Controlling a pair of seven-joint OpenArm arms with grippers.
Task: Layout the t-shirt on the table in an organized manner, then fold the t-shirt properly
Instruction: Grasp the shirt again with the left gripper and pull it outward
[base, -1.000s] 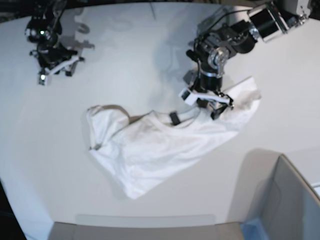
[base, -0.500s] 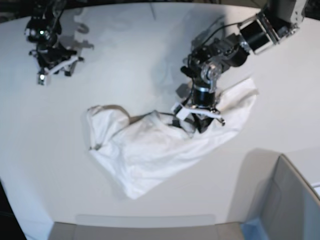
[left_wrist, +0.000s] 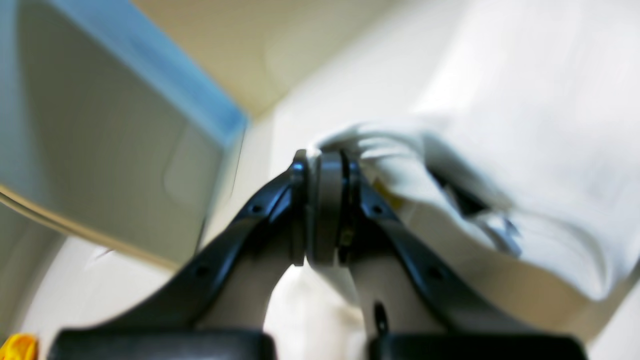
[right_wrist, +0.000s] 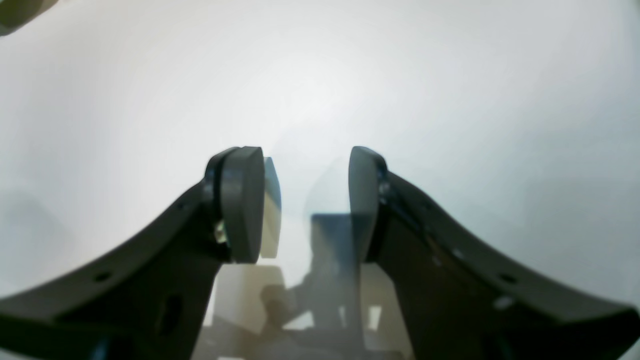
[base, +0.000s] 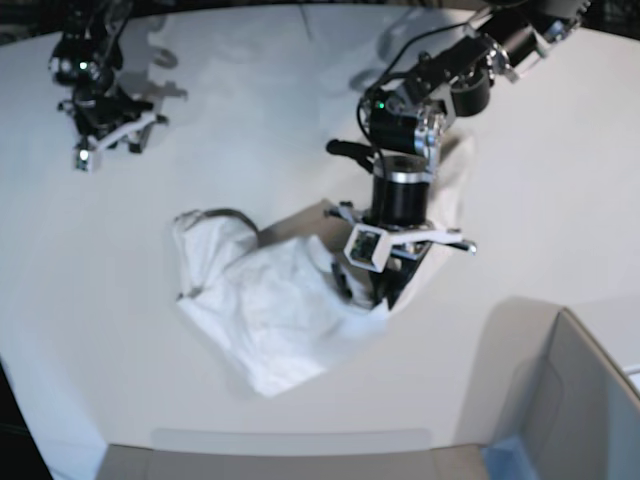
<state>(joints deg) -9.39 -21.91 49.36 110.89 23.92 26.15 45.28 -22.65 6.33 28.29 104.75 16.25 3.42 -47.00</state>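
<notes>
The left gripper (base: 385, 285) sits just right of centre in the base view, its jaws pressed together on a bunched fold of the t-shirt (base: 270, 310); in the left wrist view the left gripper's tips meet at mid-frame with white cloth pinched between them and trailing away to the right side of that frame. From this pinch, the shirt spreads toward the lower left of the base view as a crumpled white heap on the table (base: 250, 110), its long axis running roughly from the gripped end at centre right down to a rumpled hump at centre left. A strip of cloth also runs up behind the arm toward the upper right. The right gripper (base: 105, 140) rests in the upper left of the base view, its jaws spread apart over bare tabletop, well apart from the shirt. A grey box (base: 575, 400) with a blue edge fills the lower right corner. The left arm alone has hold of the cloth, so any spreading pull looks likely to start from its end.
</notes>
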